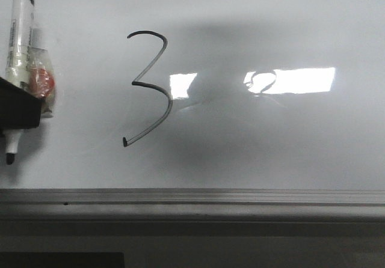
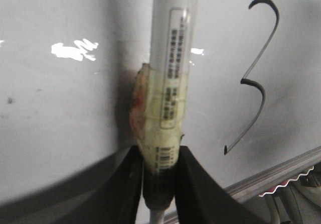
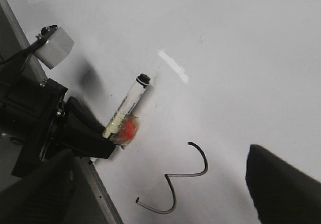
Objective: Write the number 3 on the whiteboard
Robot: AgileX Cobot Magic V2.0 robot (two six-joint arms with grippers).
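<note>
Black ink already forms the number 3 (image 1: 148, 88) on the whiteboard (image 1: 271, 148), complete from curved top to tail, so the writing is judged done. The marker (image 2: 173, 83) is clamped between the left gripper (image 2: 159, 176) fingers, off the digit. The right fingers' state cannot be told.

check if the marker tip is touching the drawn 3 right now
Apart. In the front view the marker held by the left gripper has its tip well to the left of the number 3, with bare whiteboard between them.
</note>
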